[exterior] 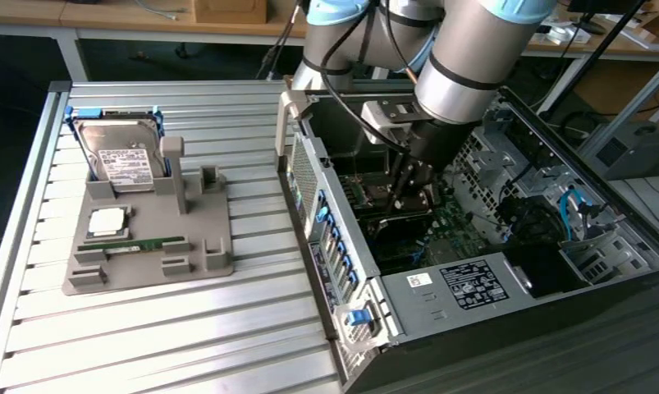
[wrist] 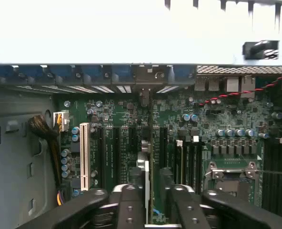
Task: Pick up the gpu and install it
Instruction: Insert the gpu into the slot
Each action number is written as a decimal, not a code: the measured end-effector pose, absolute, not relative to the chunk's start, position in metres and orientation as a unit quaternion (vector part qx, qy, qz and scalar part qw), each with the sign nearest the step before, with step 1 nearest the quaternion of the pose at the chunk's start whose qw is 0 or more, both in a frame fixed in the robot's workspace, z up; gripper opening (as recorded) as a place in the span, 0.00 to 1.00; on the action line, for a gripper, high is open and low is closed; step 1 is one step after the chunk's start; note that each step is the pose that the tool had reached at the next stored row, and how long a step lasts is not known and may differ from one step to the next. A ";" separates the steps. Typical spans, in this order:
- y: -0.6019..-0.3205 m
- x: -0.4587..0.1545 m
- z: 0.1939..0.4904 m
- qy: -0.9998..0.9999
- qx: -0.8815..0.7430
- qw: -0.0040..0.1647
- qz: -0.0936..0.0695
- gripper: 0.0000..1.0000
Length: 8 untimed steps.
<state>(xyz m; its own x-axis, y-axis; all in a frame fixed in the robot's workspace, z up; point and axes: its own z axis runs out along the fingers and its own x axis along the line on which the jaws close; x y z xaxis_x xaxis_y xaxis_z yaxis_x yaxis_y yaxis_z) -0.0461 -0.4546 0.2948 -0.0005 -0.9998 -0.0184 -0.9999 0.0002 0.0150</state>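
The gpu (wrist: 151, 143) shows edge-on in the wrist view as a thin dark card. It stands upright over the green motherboard (wrist: 117, 114) among the expansion slots, its far end reaching the case's back panel. My gripper (wrist: 153, 205) straddles the near end, one finger on each side, closing on the card. In the exterior view my gripper (exterior: 411, 195) reaches down inside the open computer case (exterior: 340, 246), just above the motherboard.
On the slatted table at the exterior view's left, a grey fixture (exterior: 203, 254) holds a hard drive (exterior: 121, 156), a CPU (exterior: 108, 220) and a RAM stick (exterior: 132, 245). Beside the card are a white slot (wrist: 84, 155), a cable bundle (wrist: 43, 131) and the CPU socket (wrist: 231, 176).
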 end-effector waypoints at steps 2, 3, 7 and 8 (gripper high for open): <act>-0.455 -0.045 0.295 0.707 -0.707 0.001 0.012 0.10; -0.455 -0.037 0.295 0.706 -0.708 -0.001 0.014 0.10; -0.456 -0.019 0.294 0.706 -0.708 -0.006 0.019 0.10; -0.457 -0.010 0.293 0.706 -0.707 -0.008 0.021 0.10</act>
<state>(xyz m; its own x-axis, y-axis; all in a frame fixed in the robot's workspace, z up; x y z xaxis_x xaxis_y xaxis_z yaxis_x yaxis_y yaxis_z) -0.0100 -0.4566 0.2934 0.0010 -0.9998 -0.0185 -0.9992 -0.0018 0.0404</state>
